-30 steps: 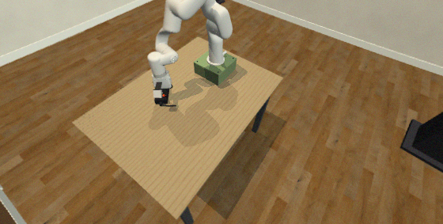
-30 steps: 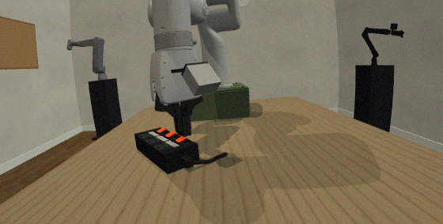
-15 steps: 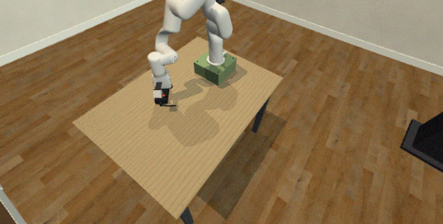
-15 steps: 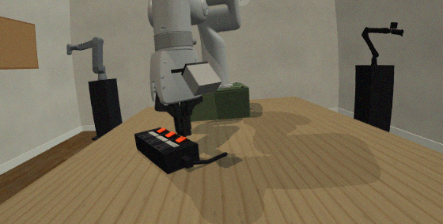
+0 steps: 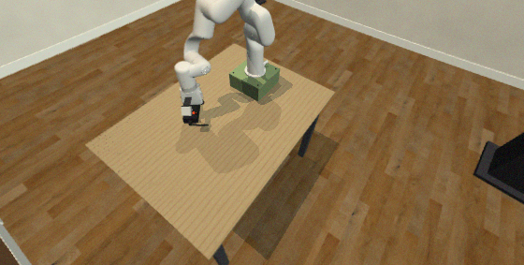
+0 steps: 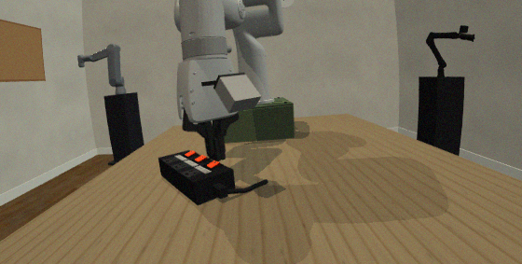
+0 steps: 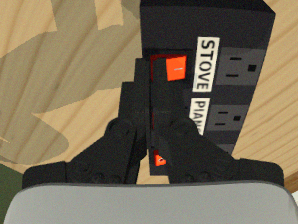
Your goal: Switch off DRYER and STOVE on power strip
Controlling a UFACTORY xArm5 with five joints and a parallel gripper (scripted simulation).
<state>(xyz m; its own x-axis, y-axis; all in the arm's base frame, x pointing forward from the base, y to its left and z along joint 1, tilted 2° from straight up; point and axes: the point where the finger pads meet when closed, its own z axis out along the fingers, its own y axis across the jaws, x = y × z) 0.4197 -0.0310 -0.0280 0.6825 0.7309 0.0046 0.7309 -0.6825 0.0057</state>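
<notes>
Black closed jaws over power strip (image 7: 229, 43)

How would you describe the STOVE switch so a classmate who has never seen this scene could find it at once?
Start at the wooden table and find the black power strip below the gripper. The STOVE switch is the orange rocker at the cord end, beside the white STOVE label. Unlike the next switch, the shut fingers do not cover it.
</notes>
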